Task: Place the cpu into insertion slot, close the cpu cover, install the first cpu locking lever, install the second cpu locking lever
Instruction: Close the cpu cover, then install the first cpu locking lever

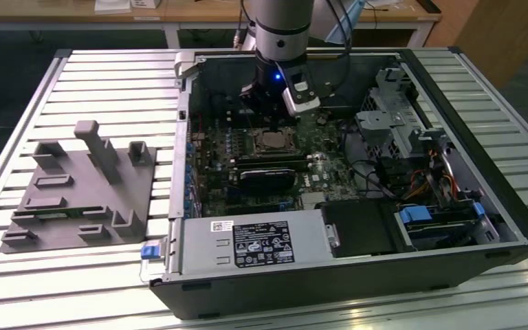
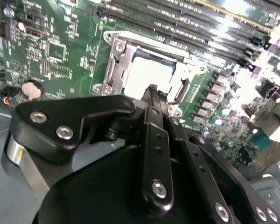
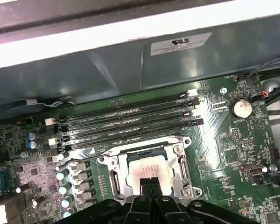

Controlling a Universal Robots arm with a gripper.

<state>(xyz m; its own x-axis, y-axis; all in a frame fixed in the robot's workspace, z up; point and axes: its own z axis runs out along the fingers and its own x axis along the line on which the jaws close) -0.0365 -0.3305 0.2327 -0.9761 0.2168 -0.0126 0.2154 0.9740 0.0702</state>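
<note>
The gripper, jaws together with nothing between them, hangs just over the cpu, which lies flat in the insertion slot, upper middle of the exterior view, with the cpu cover down around it; beyond run the memory slots, then the case wall

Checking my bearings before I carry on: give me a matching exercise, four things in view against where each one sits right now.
Things:
1 cpu
2 gripper
3 memory slots
4 grey fixture

Places:
A long black rows on the green board
B on the slatted table, outside the computer case
C lying flat inside the window of the cpu cover
D hanging over the cpu

Pairs: 1-C, 2-D, 3-A, 4-B
</note>
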